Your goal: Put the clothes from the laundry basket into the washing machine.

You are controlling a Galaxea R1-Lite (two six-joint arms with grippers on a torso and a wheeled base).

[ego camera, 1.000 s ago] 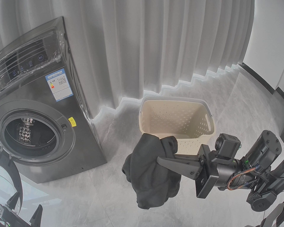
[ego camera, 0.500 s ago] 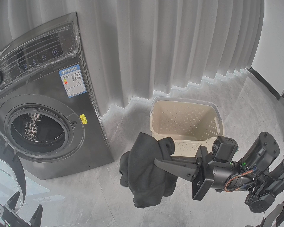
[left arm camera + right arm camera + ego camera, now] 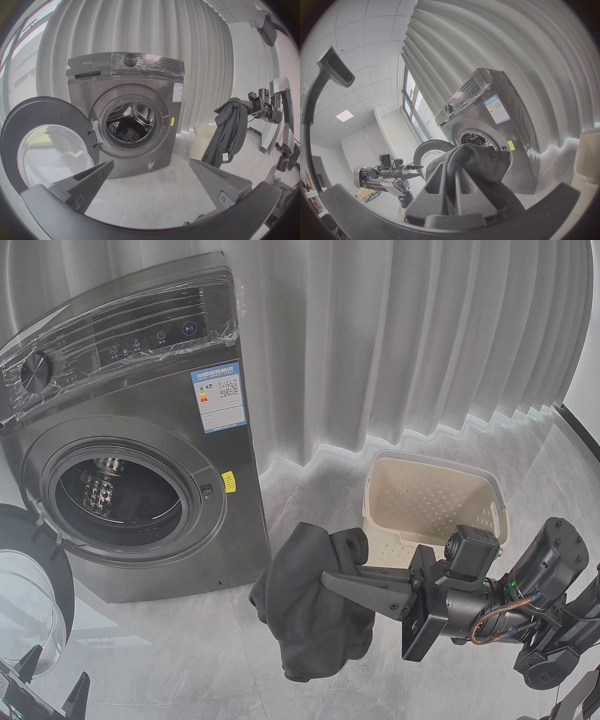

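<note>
Black garment [image 3: 309, 602] hangs clamped in my right gripper [image 3: 330, 580], laundry basket [image 3: 431, 502] just behind it. Washing machine [image 3: 144, 427] to its left, dark clothing [image 3: 126, 132] in drum [image 3: 139, 114]. Left gripper [image 3: 150, 162] spread wide, holding nothing.

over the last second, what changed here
The head view has swung left toward the grey front-loading washing machine; it and the cream perforated plastic laundry basket did not themselves move. The right tool stays shut on the hanging black garment. The left tool stays open, low.
</note>
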